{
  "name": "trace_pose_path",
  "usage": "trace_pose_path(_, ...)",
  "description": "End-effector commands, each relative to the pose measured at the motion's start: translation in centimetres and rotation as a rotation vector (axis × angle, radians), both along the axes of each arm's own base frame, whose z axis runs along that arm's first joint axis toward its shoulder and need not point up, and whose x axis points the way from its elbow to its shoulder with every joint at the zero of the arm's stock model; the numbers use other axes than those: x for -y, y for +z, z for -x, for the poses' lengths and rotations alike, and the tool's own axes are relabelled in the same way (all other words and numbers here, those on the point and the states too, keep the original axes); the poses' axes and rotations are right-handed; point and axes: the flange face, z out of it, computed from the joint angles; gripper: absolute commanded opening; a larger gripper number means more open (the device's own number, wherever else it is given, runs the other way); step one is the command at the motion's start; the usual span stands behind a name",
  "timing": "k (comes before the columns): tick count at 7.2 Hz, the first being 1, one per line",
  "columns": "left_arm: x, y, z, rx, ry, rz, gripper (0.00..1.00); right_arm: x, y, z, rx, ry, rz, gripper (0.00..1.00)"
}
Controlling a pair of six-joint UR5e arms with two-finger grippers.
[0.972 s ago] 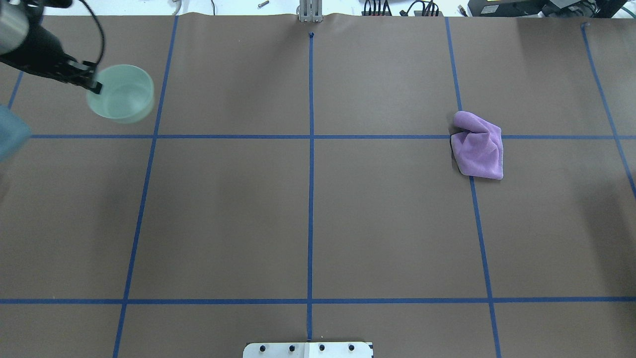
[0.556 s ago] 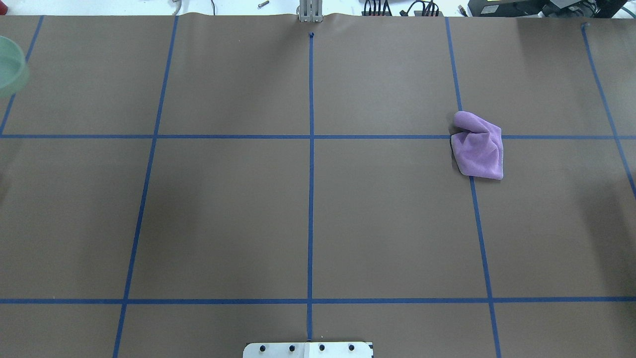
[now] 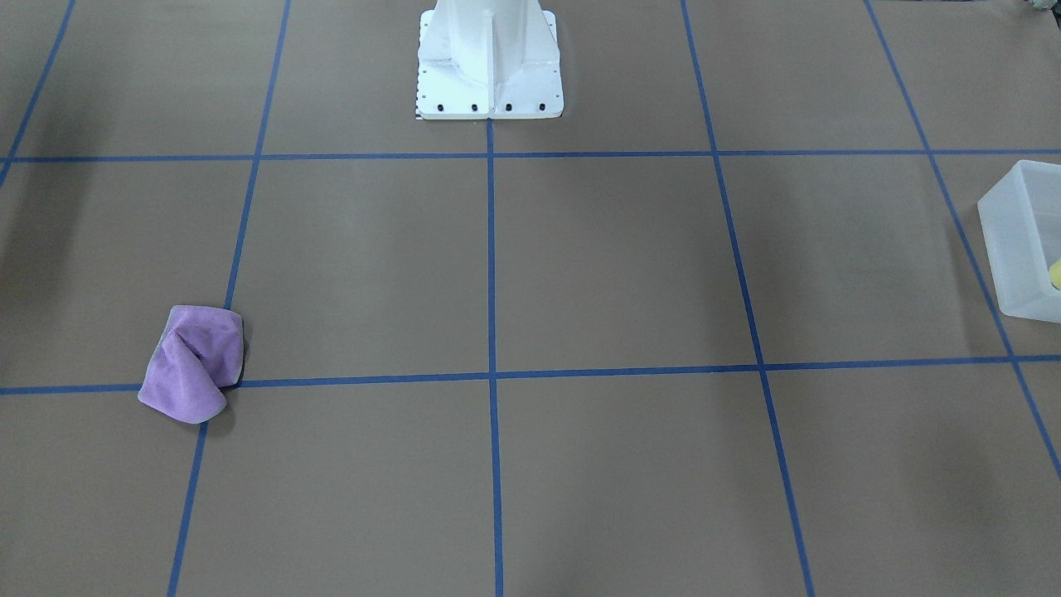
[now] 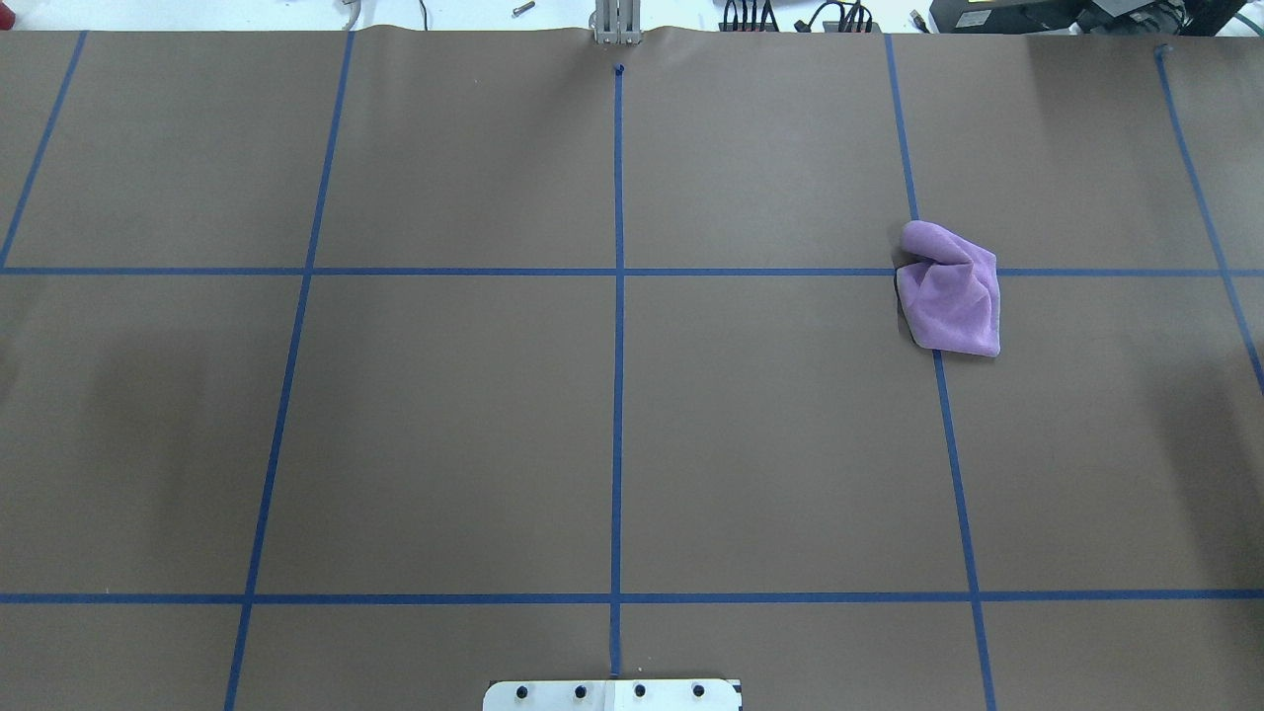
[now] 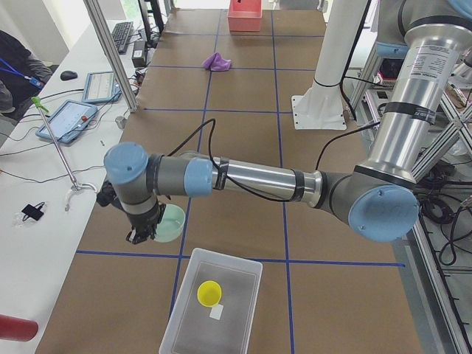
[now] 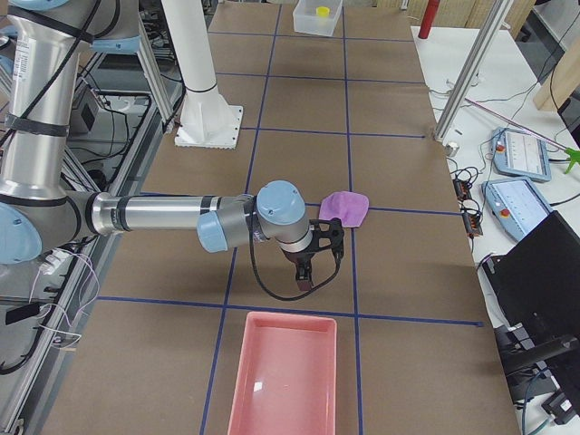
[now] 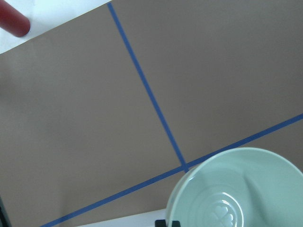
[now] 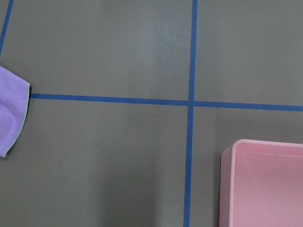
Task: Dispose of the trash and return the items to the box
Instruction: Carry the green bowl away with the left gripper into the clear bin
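Two arms are out over the bench [image 4: 444,425], so let's take them in turn. Your left tool [image 5: 140,236] is clamped on the rim of the mint-green bowl [image 5: 173,223], with two dark fingertips just showing at the rim in the wrist view. The bowl's mouth faces up, and it hangs just beside the end wall of the frosted white box [image 5: 177,332], not over it. Look inside the box and there's the yellow cup [image 5: 209,293], sitting on the floor of it. Now your right tool [image 6: 308,276]: it points down over bare bench, between the purple cloth [image 4: 950,288] and the pink tray [image 6: 240,362]. It has nothing in it that you can see, and I cannot tell how wide its fingers stand.
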Motion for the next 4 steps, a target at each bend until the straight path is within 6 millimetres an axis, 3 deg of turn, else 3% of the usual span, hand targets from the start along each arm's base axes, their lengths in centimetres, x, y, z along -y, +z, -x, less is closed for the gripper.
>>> trace_pose_path(1, -2.7, 12.1, 2.0, 0.007, 0.032, -0.050, 0.00, 0.0, 0.0, 0.0, 0.000, -0.001, -0.001, 1.00)
trace_pose_path(3, -7.4, 18.8, 0.7, -0.029, 0.075, -0.069, 0.00, 0.0, -0.2, 0.0, -0.001, 0.002, -0.026, 1.00)
trace_pose_path(4, -10.2, 20.7, 0.3, -0.053, 0.094, -0.077, 0.00, 0.0, -0.2, 0.0, 0.000, 0.004, -0.030, 1.00)
